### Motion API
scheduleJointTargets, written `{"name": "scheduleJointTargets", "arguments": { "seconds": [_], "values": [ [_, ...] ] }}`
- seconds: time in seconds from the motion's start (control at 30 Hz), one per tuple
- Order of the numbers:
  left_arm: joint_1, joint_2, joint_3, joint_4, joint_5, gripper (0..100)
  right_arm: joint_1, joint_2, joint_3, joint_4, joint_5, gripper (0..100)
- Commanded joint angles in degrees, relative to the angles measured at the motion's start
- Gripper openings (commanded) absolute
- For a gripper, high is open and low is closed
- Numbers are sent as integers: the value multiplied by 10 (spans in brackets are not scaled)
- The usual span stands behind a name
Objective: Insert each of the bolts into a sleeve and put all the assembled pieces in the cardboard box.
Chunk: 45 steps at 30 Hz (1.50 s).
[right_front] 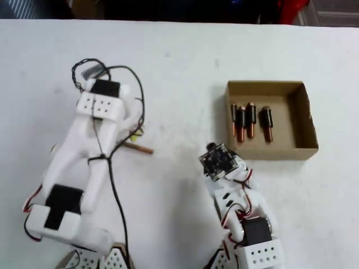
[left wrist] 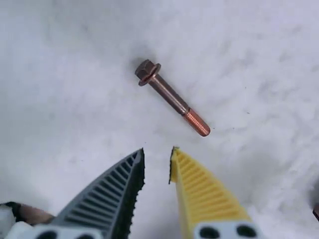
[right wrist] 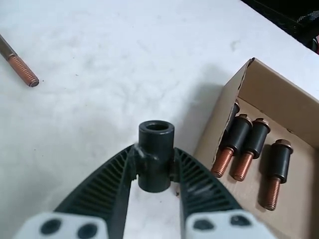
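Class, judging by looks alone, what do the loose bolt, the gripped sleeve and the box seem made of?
The bolt: probably plated metal, coppery sheen, cut threads. The sleeve: matte black, plastic or coated metal; unclear. The cardboard box: plain brown card, folded walls.

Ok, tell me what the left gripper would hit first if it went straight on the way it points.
Most likely the loose bolt, lying on the table just beyond the left gripper. Depth is unclear, so it might touch the table slightly short of it.

Left arm point(right_front: 84, 151), right arm point(right_front: 244, 207): white shells, blk servos.
Left fingers point(left wrist: 117, 191) grey + yellow, ribbed; right fingers point(right wrist: 107, 180) blk; wires prob. red/blk.
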Motion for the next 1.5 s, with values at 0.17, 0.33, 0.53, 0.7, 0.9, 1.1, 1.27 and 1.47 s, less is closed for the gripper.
{"name": "scheduleJointTargets", "arguments": {
  "seconds": [0.17,0.33,0.53,0.7,0.9,1.1,1.27,1.47],
  "values": [
    [-10,47,-37,-21,87,120,2,-7,-8,-15,10,17],
    [-7,65,-66,-19,140,121,2,-7,-8,-15,10,17],
    [-7,84,-67,-20,148,121,2,-7,-8,-15,10,17],
    [-7,91,-67,-21,192,121,2,-7,-8,-15,10,17],
    [-10,91,-67,-42,193,121,2,-7,-8,-15,10,17],
    [-10,92,-62,-55,194,121,2,-7,-8,-15,10,17],
    [-29,92,-48,-58,194,122,2,-7,-8,-15,10,17],
    [-33,92,11,-121,194,122,2,-7,-8,-15,10,17]
  ]
}}
